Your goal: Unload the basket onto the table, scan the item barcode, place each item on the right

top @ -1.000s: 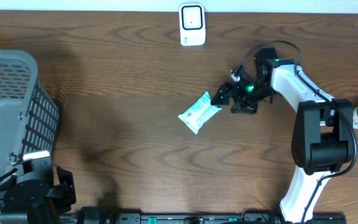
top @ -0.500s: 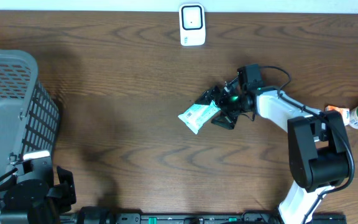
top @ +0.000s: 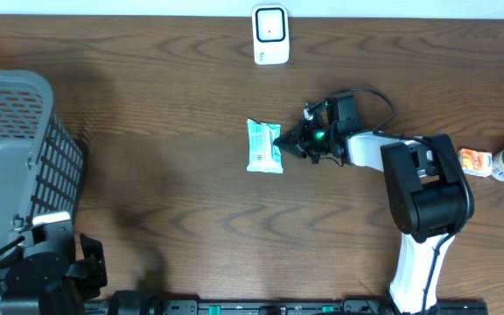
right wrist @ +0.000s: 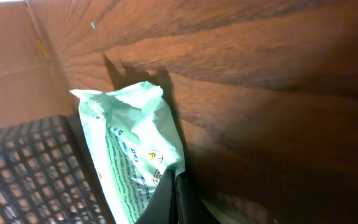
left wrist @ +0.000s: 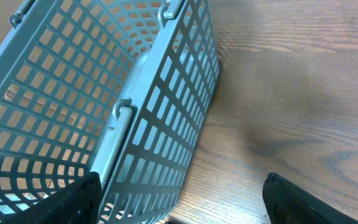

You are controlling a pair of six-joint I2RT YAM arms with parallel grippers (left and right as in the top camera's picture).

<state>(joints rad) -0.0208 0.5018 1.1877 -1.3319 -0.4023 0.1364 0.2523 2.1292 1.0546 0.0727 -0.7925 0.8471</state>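
The green-and-white pkt is seen near the middle of the table, below the white scanner & well apart from it. Its right edge is pinched by the right gripper, jaws squeezed tight. The left gripper is held wide open w/ nothing in it, just beside the grey basket.

Pkt print too blurry.

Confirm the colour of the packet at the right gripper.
The packet is white with teal-green print. It shows best in the right wrist view.
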